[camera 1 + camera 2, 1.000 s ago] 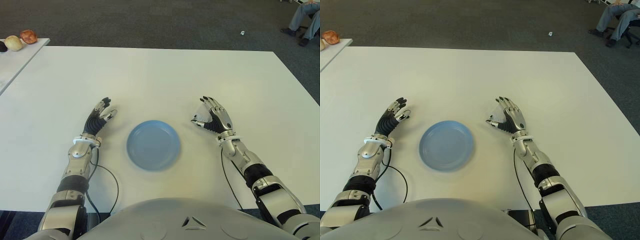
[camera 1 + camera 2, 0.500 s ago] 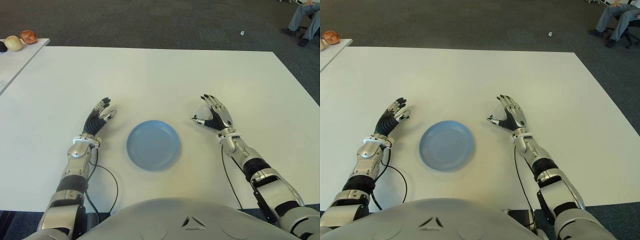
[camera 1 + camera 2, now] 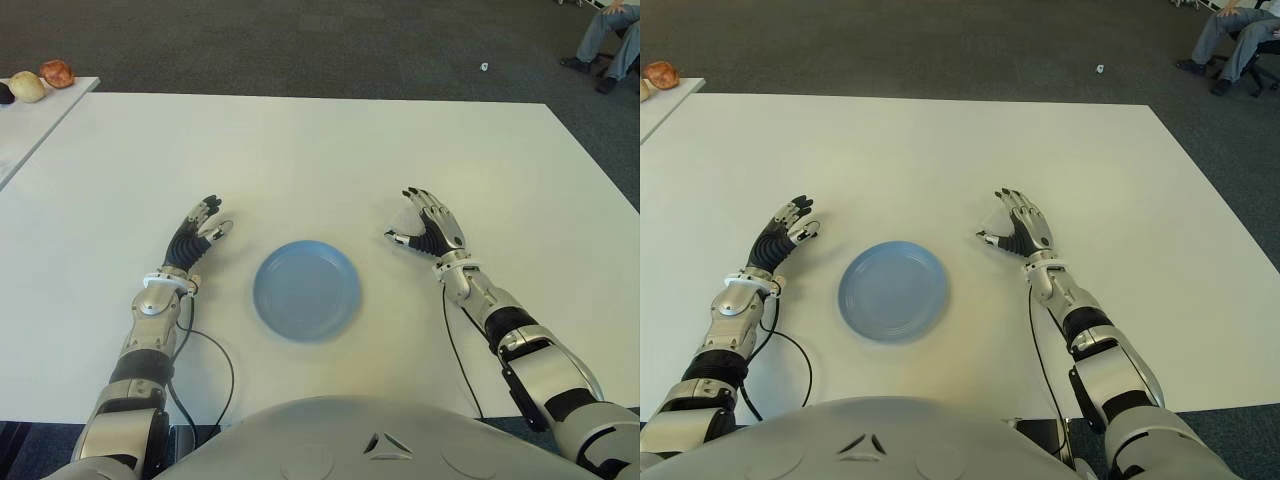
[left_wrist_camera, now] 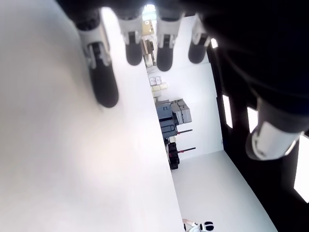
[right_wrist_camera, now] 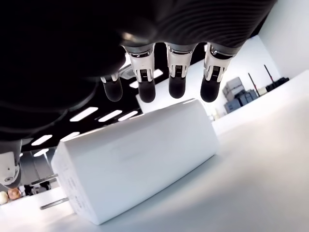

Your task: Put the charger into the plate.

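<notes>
White and boxy, the charger [image 5: 135, 162] lies flat on the table [image 3: 320, 150], just to the right of the plate [image 3: 306, 289]. Its metal pins stick out of one end. It is not in the plate yet.

The right hand [image 3: 428, 230] is open at the charger. Its fingers [image 5: 176, 82] are spread and hang over the far side of the charger, but they do not squeeze it and hold nothing. I think the hand is set like this so it can close on the charger next. From the head views the hand hides most of the charger.

The plate is blue and has nothing in it. It sits between the two hands, so the charger only needs a short trip over to it.

The left hand [image 3: 198, 235] is on the left of the plate, near it. Its fingers [image 4: 104, 79] are straight and loose and hold nothing. It looks like it is just waiting.

Around the plate the table is bare on every side, so the hand has lots of room to move. The table edges are well away from the plate. The charger is smooth, so I think it could slip if the grip is weak.
</notes>
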Robot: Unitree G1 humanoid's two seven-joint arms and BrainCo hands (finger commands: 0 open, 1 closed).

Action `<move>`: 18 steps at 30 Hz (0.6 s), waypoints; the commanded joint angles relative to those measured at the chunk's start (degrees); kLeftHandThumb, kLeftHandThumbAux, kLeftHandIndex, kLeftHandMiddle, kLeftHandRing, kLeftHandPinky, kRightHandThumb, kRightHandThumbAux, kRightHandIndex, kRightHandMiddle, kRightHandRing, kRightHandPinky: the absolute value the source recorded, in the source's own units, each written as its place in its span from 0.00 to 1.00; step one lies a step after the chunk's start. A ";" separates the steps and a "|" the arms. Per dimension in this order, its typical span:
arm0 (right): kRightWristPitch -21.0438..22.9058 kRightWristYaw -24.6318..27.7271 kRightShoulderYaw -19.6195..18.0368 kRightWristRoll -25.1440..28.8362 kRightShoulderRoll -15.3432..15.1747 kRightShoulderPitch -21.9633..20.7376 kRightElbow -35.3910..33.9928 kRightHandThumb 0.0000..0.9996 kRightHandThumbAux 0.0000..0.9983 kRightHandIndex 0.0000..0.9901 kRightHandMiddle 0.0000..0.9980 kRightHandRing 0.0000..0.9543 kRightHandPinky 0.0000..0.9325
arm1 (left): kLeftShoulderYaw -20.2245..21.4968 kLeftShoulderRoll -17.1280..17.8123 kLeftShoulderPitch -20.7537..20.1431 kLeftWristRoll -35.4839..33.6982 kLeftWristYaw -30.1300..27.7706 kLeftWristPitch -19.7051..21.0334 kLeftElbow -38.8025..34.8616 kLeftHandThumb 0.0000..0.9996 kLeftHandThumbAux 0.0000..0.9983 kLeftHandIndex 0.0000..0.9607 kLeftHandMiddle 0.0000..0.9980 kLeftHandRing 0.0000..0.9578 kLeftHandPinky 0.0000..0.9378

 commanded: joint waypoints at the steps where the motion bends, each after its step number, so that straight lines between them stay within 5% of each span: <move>1: 1.83 1.18 1.35 -0.35 1.07 1.52 4.10 0.22 0.44 0.00 0.00 0.00 0.00 | 0.49 1.17 1.80 -0.09 -1.13 1.99 3.09 0.00 0.56 0.04 0.11 0.09 0.05; 18: 2.46 0.90 2.21 -0.23 2.08 1.21 6.33 0.24 0.47 0.00 0.00 0.00 0.00 | 0.73 1.45 1.83 -0.50 -0.99 1.39 3.31 0.00 0.55 0.04 0.11 0.09 0.04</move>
